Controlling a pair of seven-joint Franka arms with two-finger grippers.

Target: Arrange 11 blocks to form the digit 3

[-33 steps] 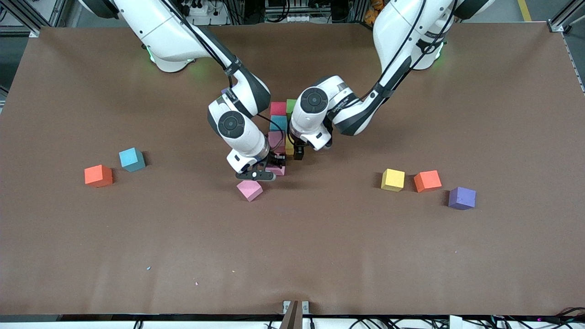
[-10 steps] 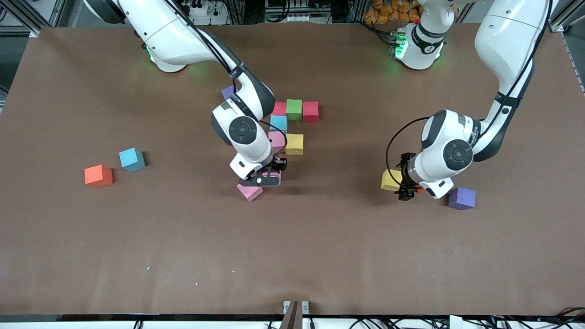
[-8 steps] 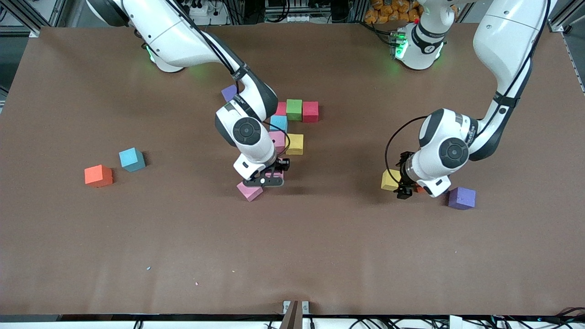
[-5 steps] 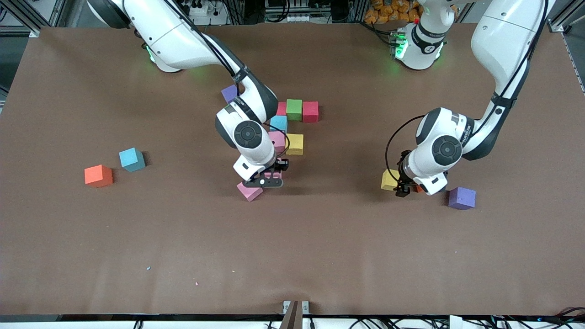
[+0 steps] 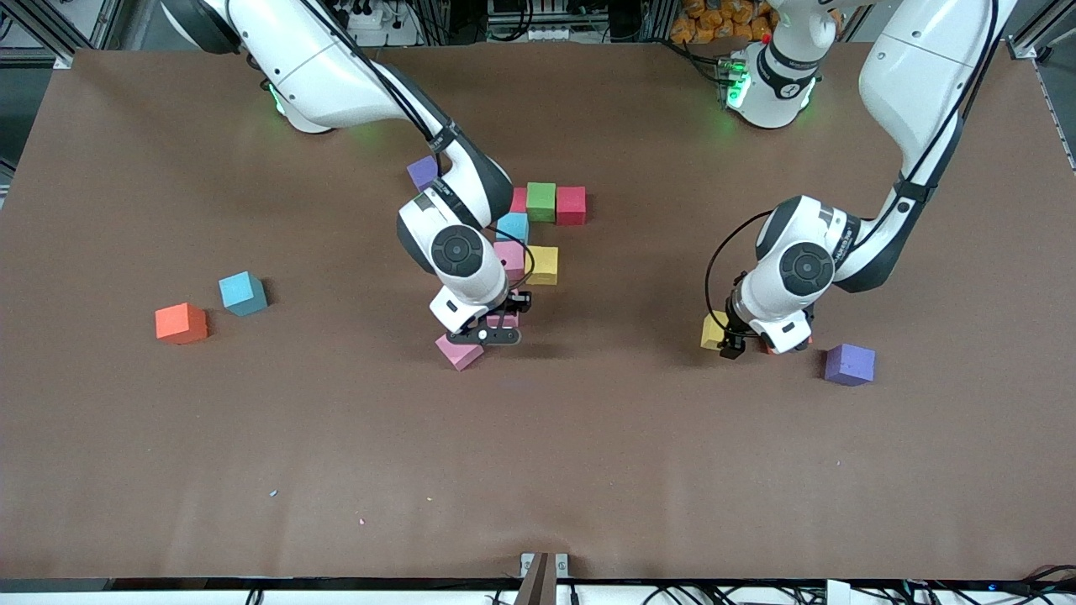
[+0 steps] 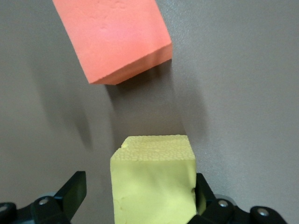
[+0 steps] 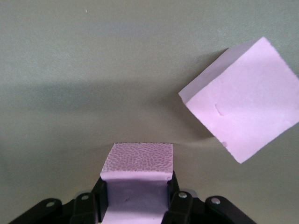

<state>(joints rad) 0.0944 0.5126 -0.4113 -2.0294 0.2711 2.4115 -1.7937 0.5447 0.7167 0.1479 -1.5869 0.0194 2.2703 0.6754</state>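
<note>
Robotics lab, test bench setup: wide table (image 5: 168,470) under brown matte cover, two white robot arms bolted along one edge, green status lights at bases, aluminium frame rails at corners, power strips and cable bundles past table edge, loose coloured foam blocks (image 5: 244,292) as practice props, camera mount at near edge

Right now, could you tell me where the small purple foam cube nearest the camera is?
The purple foam cube sits toward the left arm's end, beside the left gripper.
</note>
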